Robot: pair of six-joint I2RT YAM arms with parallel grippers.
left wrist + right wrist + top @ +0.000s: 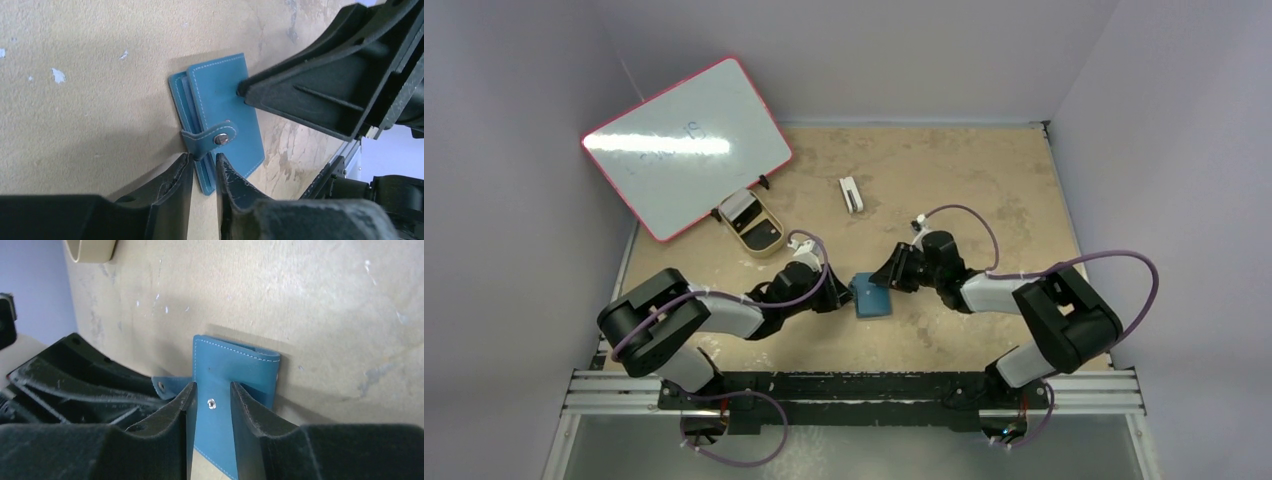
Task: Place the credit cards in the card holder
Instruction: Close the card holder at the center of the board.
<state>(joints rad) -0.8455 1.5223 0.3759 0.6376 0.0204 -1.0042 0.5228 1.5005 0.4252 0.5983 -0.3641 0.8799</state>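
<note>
Step in hand, as I judged it: opening the card holder (pixel 873 298) so that cards could be loaded. It lay flat on the tabletop (pixel 964 180), between the two tools.

- **Left tool:** On the holder's left side, the left tool (pixel 203 157) had its fingers narrowly parted about the strapped edge. I could not tell whether they pinched it.
- **Right tool:** On the holder's right side, the right tool (pixel 212 387) stood spread. Its fingertips (pixel 177 407) were down on the cover, with the snap stud (pixel 211 403) between them.
- **Procedure:** I judged it best to pin the cover with the right tool and take only the strap with the left. Peeling low and slowly would keep the holder from sliding.

Beyond the holder, to its left, sat a tan tray (pixel 757 226). I could not tell whether the flat shapes in it were the credit cards.
</note>
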